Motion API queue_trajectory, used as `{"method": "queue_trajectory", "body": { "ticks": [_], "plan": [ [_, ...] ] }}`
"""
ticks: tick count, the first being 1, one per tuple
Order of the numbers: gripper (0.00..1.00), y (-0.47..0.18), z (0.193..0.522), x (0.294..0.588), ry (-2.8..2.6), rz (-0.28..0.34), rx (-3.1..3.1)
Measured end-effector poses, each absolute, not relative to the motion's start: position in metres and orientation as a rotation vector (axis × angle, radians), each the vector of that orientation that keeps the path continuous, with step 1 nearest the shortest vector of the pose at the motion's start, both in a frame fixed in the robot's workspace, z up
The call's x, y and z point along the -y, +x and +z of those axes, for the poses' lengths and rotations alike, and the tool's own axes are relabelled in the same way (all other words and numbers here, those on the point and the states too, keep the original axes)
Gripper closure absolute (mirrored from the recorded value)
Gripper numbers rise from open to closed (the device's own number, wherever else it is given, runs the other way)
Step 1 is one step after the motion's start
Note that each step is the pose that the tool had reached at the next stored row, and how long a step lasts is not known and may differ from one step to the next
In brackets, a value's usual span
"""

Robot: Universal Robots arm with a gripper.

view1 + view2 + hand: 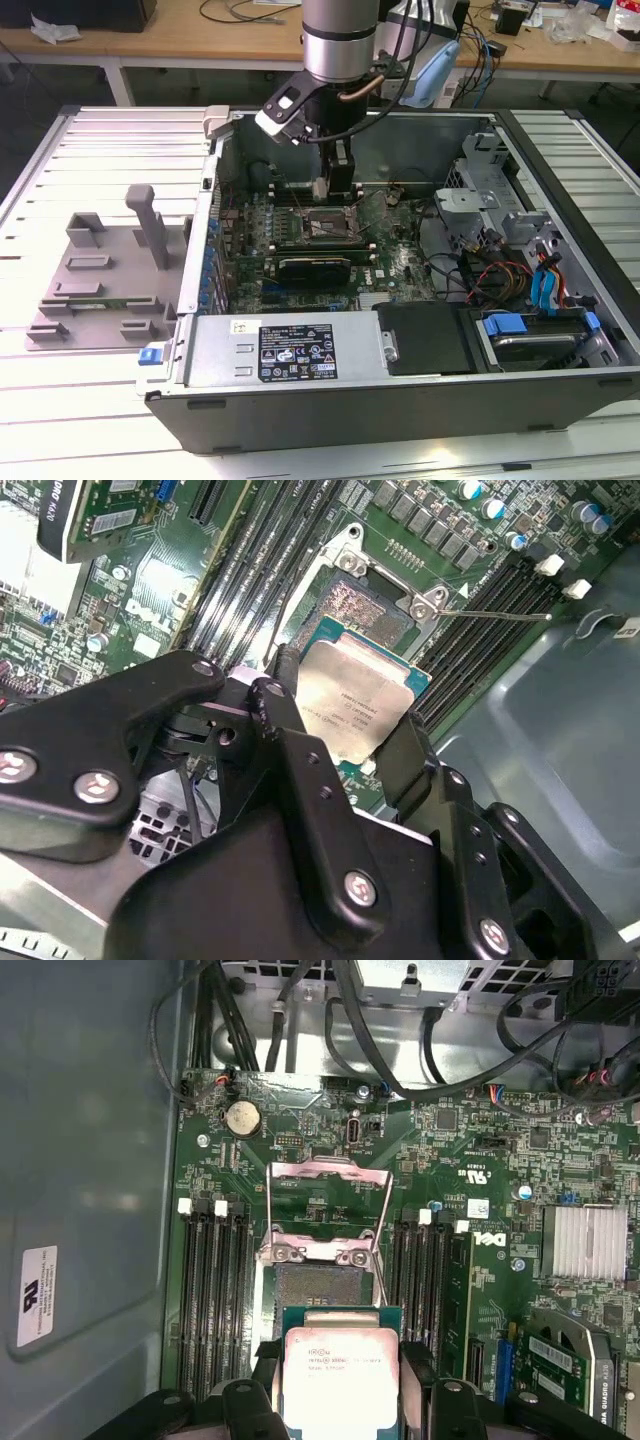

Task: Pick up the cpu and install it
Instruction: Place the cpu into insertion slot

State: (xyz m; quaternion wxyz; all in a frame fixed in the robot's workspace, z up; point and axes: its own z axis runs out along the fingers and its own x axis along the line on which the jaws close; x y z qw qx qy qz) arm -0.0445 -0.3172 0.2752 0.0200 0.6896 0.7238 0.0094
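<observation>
A white slatted metal table [60, 160] carries the work, with a long wooden bench [200, 40] behind it. At the exterior view's left sits a grey plastic tray with upright posts [95, 285]. Beside it lies an open dark-grey computer case [300, 410], its green motherboard [400, 265] facing up. A silver-and-black robot arm [340, 40] reaches down into the case, and its black gripper [335, 185] hangs just above the black square socket frame with metal edges [320, 225]. In both wrist views the black fingers [408, 755] pinch the cpu [340, 1375], a flat square chip with a shiny silver-grey top, by two opposite edges. It sits over the near edge of the open socket, whose metal load plate [325, 1190] stands raised. I cannot tell whether the chip touches the socket. At the exterior view's right, blue and orange cables [545, 280] run beside a metal drive cage [480, 170].
</observation>
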Motion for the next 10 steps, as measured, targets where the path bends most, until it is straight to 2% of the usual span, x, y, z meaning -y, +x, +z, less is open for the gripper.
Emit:
{"method": "queue_trajectory", "body": {
  "ticks": [10],
  "plan": [
    [0.45,-0.0445,0.2681,0.3172,2.14,0.029,-2.245]
  ]
}}
